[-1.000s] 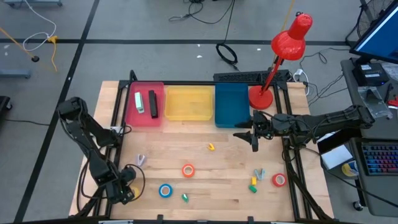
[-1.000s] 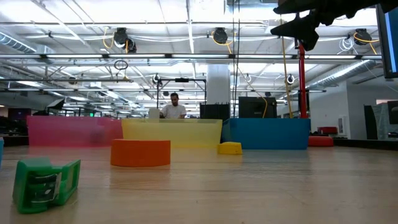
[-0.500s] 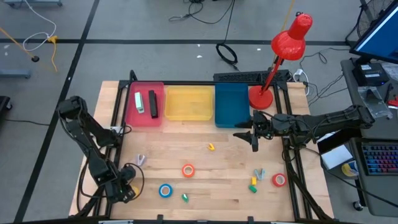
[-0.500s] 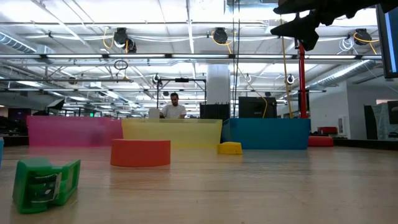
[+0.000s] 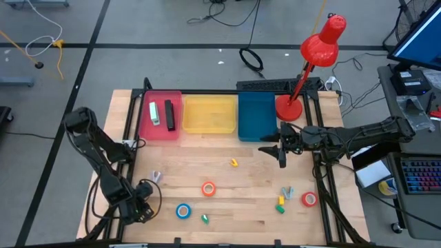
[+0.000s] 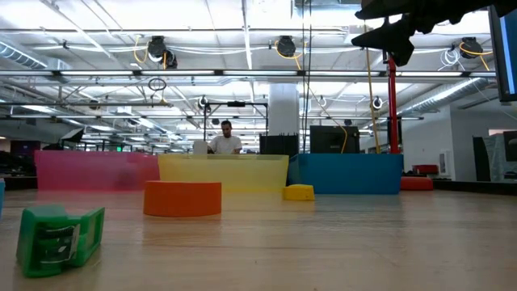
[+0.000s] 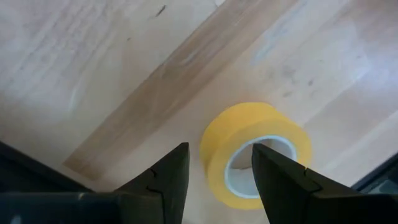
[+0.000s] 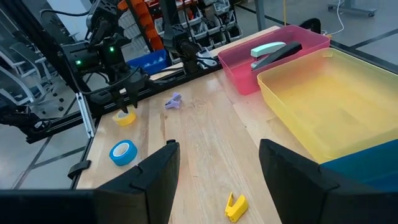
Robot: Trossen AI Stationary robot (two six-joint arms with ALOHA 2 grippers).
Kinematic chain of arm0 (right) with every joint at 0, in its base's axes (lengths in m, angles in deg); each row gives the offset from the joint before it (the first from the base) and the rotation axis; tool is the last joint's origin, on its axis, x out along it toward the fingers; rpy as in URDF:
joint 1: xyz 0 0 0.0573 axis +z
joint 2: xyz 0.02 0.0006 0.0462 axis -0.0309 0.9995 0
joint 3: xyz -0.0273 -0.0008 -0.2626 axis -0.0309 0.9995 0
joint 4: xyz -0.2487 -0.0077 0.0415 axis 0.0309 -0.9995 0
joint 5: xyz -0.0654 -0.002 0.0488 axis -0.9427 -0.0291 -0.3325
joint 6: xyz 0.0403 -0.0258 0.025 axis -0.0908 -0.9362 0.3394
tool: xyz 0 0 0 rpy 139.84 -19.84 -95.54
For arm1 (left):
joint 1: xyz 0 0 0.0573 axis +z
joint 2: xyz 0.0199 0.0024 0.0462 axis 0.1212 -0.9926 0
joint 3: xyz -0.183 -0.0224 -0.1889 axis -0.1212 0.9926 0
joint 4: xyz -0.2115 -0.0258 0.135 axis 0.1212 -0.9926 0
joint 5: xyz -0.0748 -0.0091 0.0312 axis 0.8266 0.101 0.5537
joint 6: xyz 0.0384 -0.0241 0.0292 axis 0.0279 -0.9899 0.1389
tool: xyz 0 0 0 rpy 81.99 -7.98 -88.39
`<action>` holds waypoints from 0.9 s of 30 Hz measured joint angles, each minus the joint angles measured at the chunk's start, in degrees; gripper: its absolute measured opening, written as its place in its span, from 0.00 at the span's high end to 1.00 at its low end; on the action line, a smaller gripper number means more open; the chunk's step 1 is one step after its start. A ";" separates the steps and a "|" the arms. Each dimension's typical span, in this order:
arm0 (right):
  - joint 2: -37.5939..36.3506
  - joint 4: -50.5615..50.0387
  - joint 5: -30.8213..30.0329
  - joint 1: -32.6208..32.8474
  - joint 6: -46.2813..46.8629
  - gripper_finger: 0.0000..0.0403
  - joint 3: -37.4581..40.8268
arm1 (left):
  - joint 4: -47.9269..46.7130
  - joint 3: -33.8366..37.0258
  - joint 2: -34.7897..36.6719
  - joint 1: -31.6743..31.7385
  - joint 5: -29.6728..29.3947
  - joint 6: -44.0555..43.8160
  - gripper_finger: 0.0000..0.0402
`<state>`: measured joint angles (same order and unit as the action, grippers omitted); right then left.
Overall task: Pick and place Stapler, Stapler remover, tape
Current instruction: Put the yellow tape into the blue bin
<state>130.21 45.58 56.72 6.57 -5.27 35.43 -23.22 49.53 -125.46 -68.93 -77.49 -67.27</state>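
High view: the left tool (image 5: pixel 142 210) sits low at about 8 o'clock on the counter (image 5: pixel 248 176), over the spot where the yellow tape lies, which the arm hides here. The blue tape (image 5: pixel 182 211) is just beside it toward 3 o'clock, the orange-red tape (image 5: pixel 208 188) nearer the middle, the red tape (image 5: pixel 309 199) at 4 o'clock. The right tool (image 5: pixel 280 151) hangs above the counter at 2 o'clock, in front of the blue bin (image 5: pixel 256 116); it waits. Two staplers already lie in the pink bin (image 5: pixel 161 114).

Low view: the orange-red tape (image 6: pixel 182 198) lies flat on the counter, with a green stapler remover (image 6: pixel 58 236) in the foreground; the right tool (image 6: pixel 393 36) hangs high, well clear of the counter.

Left wrist view: the left tool (image 7: pixel 214 180) is part open, one finger in the pale centre hole of the yellow tape (image 7: pixel 255 152), the other outside its wall. Nothing is squeezed yet, as far as I can judge. To do this well, settle fully down, pinch the wall firmly, then lift straight up so the roll does not swing.

Right wrist view: the right tool (image 8: pixel 214 171) stands open, holding nothing. Across the counter the yellow tape (image 8: pixel 126 117) sits under the left tool (image 8: pixel 125 98).
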 joint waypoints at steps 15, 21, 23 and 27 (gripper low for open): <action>0.00 0.08 -0.03 0.00 -0.77 0.47 0.00 | -0.48 -0.18 -5.23 0.37 4.10 5.43 0.70; 0.02 0.45 -0.02 0.00 -0.77 0.47 0.00 | -0.30 -0.10 -4.03 1.45 5.15 5.27 0.91; 0.02 1.40 0.00 0.00 -0.50 0.47 0.00 | 0.71 -0.23 -2.86 1.93 5.02 5.41 0.91; 0.19 6.57 0.26 0.00 -0.88 0.47 0.00 | 4.07 -1.93 1.67 3.06 2.71 5.30 0.91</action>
<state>130.40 52.14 56.98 6.57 -6.15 35.43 -19.15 47.60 -123.79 -65.88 -74.78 -61.97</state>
